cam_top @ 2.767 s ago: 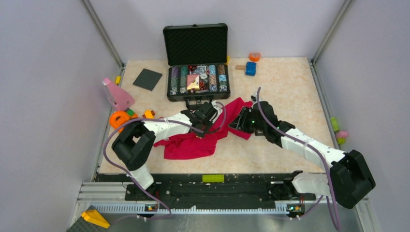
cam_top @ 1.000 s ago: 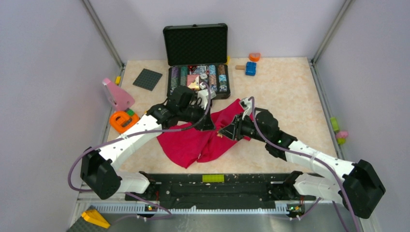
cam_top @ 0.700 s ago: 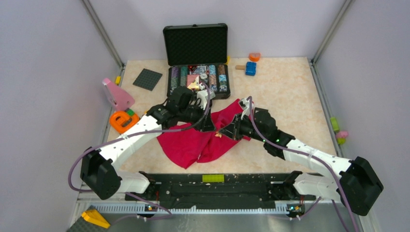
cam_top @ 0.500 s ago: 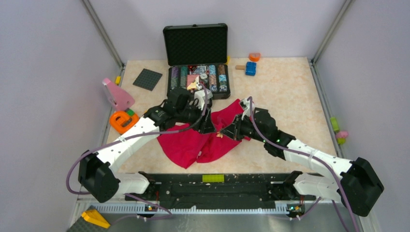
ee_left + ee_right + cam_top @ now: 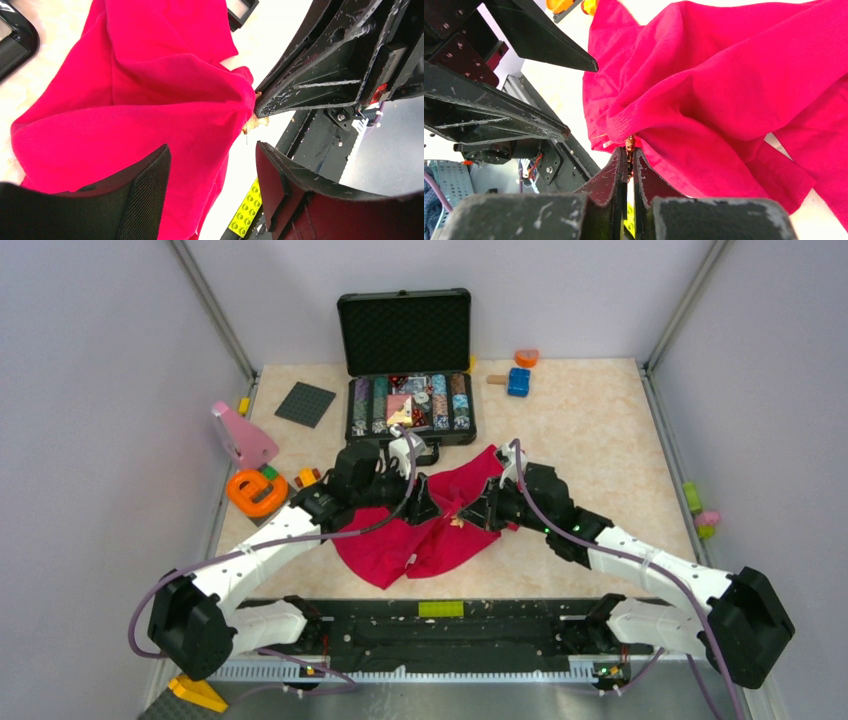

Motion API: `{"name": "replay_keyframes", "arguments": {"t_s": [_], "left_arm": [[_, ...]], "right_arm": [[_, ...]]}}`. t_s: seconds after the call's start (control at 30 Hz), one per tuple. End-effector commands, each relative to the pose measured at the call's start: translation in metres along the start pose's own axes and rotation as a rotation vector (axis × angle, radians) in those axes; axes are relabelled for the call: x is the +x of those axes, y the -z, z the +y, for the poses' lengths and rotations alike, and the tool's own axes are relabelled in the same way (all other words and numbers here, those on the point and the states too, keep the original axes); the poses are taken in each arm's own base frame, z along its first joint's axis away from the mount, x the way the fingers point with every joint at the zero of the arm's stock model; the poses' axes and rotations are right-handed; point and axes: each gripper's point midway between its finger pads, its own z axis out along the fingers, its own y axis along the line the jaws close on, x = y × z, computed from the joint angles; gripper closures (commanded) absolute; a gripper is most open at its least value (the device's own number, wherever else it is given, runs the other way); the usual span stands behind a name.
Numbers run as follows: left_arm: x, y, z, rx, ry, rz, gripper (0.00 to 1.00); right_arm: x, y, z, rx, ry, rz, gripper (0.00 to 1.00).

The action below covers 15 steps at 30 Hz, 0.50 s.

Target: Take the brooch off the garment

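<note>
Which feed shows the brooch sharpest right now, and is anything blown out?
Right wrist: brooch sharp at the right pincer tips, table washed white. Left wrist: brooch smaller, table also white. Top external: even light, brooch a speck.

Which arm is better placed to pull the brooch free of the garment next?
Right: the right tool is shut on the brooch at the garment's folded edge, while the left tool stands open over the garment, holding nothing.
</note>
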Motion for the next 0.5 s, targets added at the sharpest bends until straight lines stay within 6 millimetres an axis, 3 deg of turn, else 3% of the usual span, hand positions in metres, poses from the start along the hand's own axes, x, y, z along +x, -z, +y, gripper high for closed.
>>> {"name": "replay_keyframes", "arguments": {"t_s": [0.0, 0.2, 0.47], "left_arm": [[-0.002, 0.001, -0.006, 0.047, -0.071, -0.055, 0.33], [0.022, -0.004, -0.012, 0.108, -0.078, -0.063, 0.34], [0.024, -0.008, -0.013, 0.134, -0.109, -0.133, 0.46]], "right_arm": [[-0.026, 0.004, 0.025, -0.056, 0.033, -0.048, 1.00], [-0.030, 0.005, 0.029, -0.055, 0.010, -0.037, 1.00], [-0.028, 0.002, 0.025, -0.022, -0.026, -0.022, 1.00]]}}
